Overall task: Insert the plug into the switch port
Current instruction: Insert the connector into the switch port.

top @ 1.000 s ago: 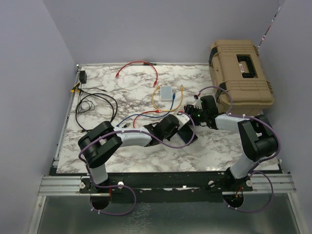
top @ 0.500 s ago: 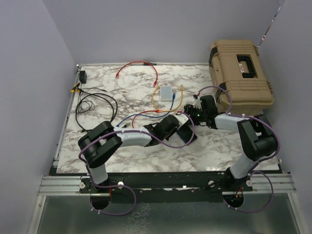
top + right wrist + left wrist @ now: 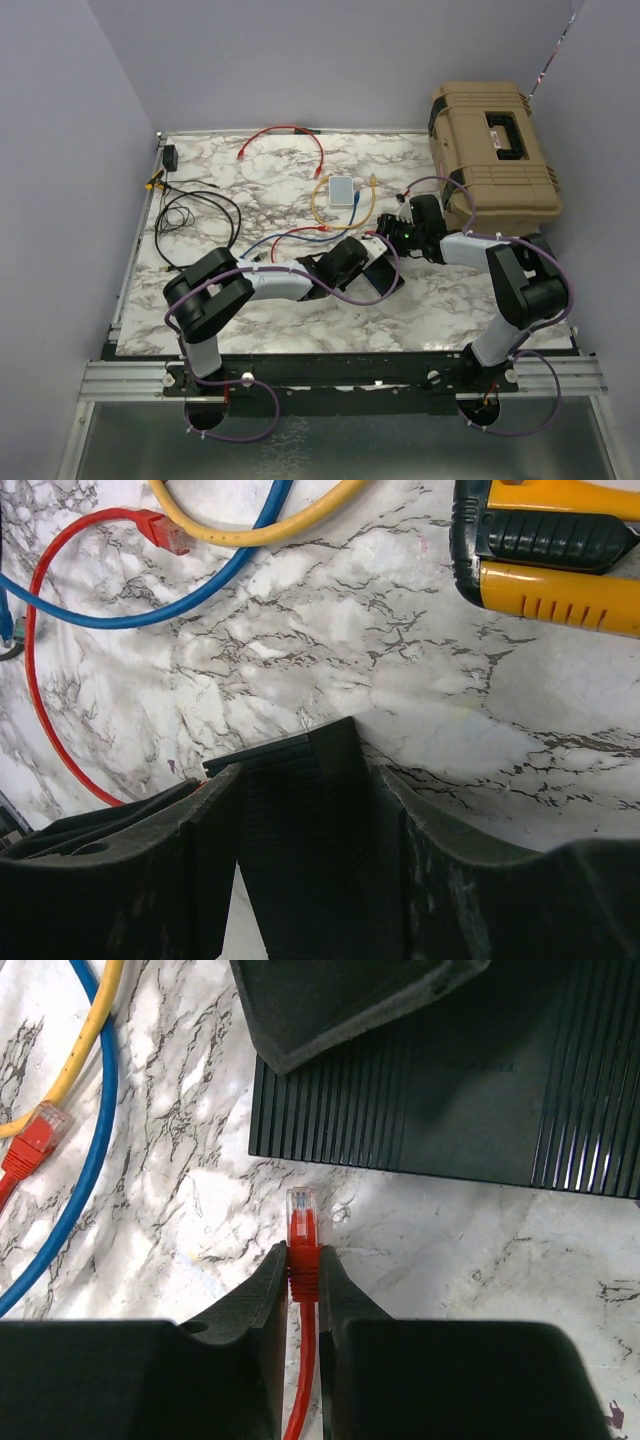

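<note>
Marble tabletop (image 3: pixel 450 310) | switch (image 3: pixel 450 1100) mid-tabletop toward near edge, right gripper (image 3: pixel 300 780) clamped on its corner | left gripper (image 3: pixel 303 1260) pinches red plug (image 3: pixel 301 1222), tip just short | risk: no port visible ahead; plug may butt ribbed casing, shoving switch.

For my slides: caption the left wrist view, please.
Held by the left fingers, the red plug points at the black switch, not yet inserted.
</note>
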### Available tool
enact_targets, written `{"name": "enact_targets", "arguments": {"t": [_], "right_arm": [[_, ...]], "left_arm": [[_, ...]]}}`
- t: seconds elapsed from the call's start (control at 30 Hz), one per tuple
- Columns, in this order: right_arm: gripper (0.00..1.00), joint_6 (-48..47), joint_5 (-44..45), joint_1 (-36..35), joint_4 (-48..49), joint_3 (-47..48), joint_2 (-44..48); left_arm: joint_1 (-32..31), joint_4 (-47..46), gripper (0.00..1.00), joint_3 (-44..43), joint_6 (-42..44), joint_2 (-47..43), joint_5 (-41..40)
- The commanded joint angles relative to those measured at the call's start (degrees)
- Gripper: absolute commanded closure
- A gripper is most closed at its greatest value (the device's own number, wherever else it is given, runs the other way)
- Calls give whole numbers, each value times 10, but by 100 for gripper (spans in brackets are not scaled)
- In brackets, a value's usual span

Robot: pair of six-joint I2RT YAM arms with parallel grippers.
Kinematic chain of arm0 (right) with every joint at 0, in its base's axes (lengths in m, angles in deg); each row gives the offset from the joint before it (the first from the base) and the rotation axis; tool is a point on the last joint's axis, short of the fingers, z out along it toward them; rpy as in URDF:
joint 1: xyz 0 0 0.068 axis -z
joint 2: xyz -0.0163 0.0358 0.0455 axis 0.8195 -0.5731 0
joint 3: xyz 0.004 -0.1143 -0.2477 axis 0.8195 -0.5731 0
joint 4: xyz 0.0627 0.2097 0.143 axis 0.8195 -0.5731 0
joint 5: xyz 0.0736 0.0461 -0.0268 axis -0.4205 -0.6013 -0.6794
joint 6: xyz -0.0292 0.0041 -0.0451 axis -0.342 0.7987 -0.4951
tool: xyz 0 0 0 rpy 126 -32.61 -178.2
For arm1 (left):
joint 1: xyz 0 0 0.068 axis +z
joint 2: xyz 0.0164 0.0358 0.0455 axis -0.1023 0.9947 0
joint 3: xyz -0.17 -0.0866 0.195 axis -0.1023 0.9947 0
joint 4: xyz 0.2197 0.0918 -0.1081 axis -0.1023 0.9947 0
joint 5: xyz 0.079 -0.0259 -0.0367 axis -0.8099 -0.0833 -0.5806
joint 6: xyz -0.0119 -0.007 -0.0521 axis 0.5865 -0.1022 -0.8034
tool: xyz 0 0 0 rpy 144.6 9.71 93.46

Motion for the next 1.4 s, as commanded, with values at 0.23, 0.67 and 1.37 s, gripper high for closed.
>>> {"name": "enact_targets", "arguments": {"t": [0.23, 0.67, 1.37], "right_arm": [[44, -13, 6, -7, -24, 6, -24], [44, -14, 7, -9, -27, 10, -29], [44, -16, 9, -11, -31, 12, -32]], "left_arm": [[2, -1, 100, -24, 11, 18, 20], [2, -6, 100, -31, 12, 14, 19], [2, -5, 100, -27, 24, 2, -23]]}}
